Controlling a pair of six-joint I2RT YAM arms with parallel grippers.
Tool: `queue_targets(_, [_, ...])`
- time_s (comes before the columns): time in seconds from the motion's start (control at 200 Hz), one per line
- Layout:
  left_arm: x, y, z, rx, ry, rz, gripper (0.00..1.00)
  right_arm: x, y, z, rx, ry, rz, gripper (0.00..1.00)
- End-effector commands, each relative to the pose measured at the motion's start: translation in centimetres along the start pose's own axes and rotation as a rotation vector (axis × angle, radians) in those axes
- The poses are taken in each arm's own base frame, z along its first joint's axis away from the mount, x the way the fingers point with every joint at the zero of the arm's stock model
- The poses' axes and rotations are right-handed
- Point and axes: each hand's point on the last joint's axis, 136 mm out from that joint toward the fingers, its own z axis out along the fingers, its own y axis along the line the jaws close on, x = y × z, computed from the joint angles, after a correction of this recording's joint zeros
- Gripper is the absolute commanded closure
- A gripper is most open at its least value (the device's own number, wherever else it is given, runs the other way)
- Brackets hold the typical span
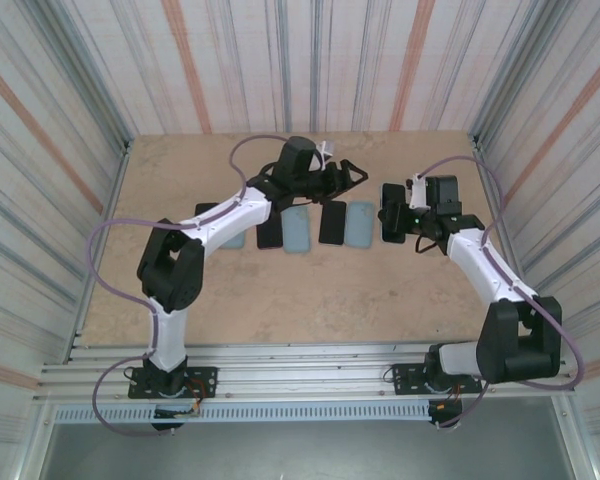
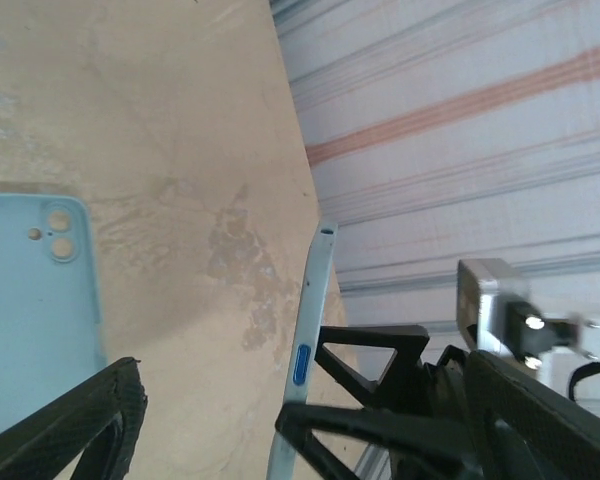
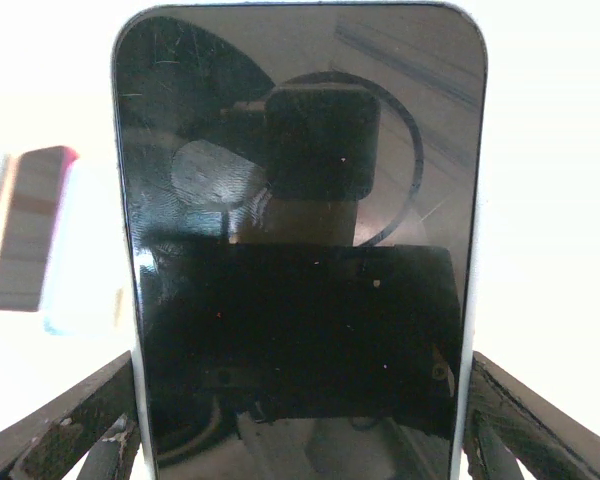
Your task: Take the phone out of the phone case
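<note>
My right gripper [image 1: 400, 218] is shut on the phone [image 1: 391, 212], which is lifted off the table at the right of the row and still in its pale blue case. In the right wrist view the dark screen [image 3: 300, 200] faces the camera, and the right gripper [image 3: 305, 420] has a finger on each long side. My left gripper [image 1: 352, 177] hovers just left of the phone. In the left wrist view the case's thin edge [image 2: 313, 300], with a blue side button, stands upright between the left gripper's fingers. The left gripper [image 2: 215, 400] is open, and neither of its fingers touches the case.
Pale blue cases [image 1: 296, 231] [image 1: 360, 222] and bare black phones [image 1: 332, 222] [image 1: 270, 232] lie in a row across the middle of the tan table [image 1: 280, 290]. One flat case [image 2: 30, 310] lies under the left gripper. Corrugated walls close in three sides.
</note>
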Motion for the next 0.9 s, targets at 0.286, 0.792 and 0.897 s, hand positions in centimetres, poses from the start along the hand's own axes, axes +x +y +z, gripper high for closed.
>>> queue_targets(0.286, [2.7, -1.3, 1.7, -0.054, 0.108, 0.07, 0.34, -1.1, 5.8, -2.9, -0.185, -0.111, -0.101, 0.51])
queue_targets(0.792, [3.2, -2.4, 1.3, -0.043, 0.095, 0.129, 0.73, 0.0, 8.1, -3.8, -0.273, -0.096, -0.104, 0.51])
queue_targets(0.897, [3.1, -2.6, 1.0, -0.033, 0.08, 0.122, 0.79, 0.4, 8.0, -3.6, -0.274, -0.086, -0.097, 0.48])
